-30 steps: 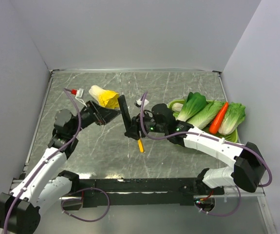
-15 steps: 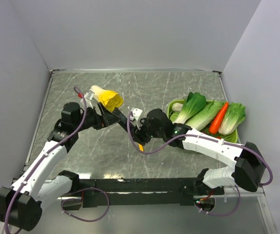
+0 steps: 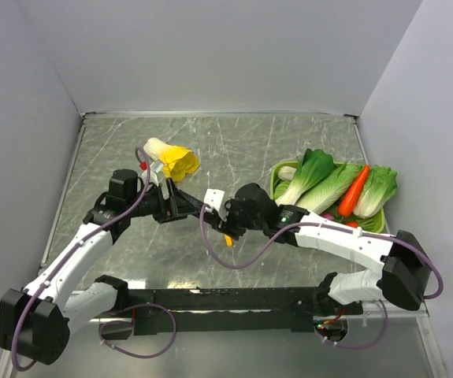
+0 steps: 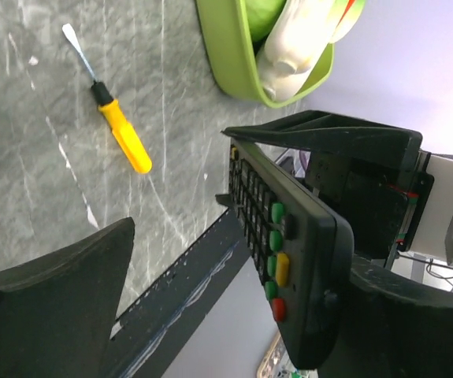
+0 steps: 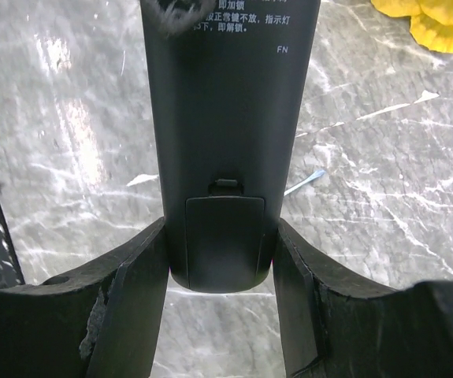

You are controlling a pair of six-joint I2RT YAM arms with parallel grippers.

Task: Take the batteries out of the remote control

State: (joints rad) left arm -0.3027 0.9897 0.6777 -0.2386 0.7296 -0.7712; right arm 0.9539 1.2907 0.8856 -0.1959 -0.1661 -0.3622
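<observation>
Midair above the counter (image 3: 234,150), the right hand (image 5: 220,236) is clamped on the long edges of the remote control (image 5: 226,118), at the end where the battery cover (image 5: 224,228) is still latched; the batteries themselves are hidden. The left hand (image 3: 188,206), its fingers apart and holding nothing, faces the remote's button side, with the yellow-handled screwdriver (image 4: 120,130) lying on the stone below.

The remote looks light and rigid, a smooth matte bar that could pivot or slide in a two-finger pinch. Its narrow side edges seem the surest hold, though a squeeze beside the thin cover may bind its latch, so a grip nearer the middle would probably free it. The batteries, small and round, will likely roll once they are out.

A second ago the remote pointed toward the far side of the counter and the left hand sat back by the yellow leafy vegetable (image 3: 171,160). Since then the right arm has swung the remote down and leftward, and the left hand has moved in to meet it.
</observation>
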